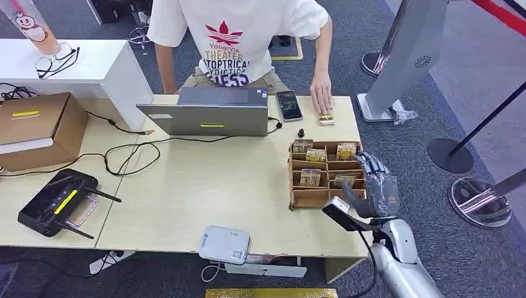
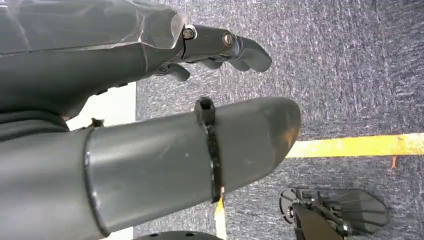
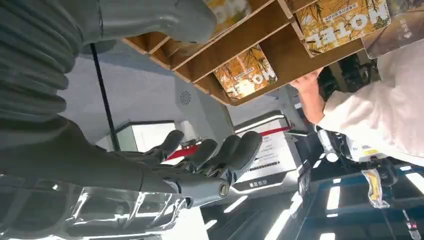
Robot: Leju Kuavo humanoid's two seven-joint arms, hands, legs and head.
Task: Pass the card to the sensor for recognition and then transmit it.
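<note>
Clearly yellow-brown HOTEL-printed cards (image 1: 315,155) in wooden rack (image 1: 291,180), right hand (image 1: 377,183) spread, empty, beside it

The person (image 1: 239,43) behind the counter (image 1: 205,186) is cut off at the top edge of the head view, so just the shirt and arms show, and one hand covers most of a small card stack (image 1: 325,118). The right robot hand (image 1: 375,186) sits in front of the wooden card rack (image 1: 304,197), hiding its right side, and the card print there reads HOTEL. On the left, the cardboard box (image 1: 37,127) runs off the frame edge.
</note>
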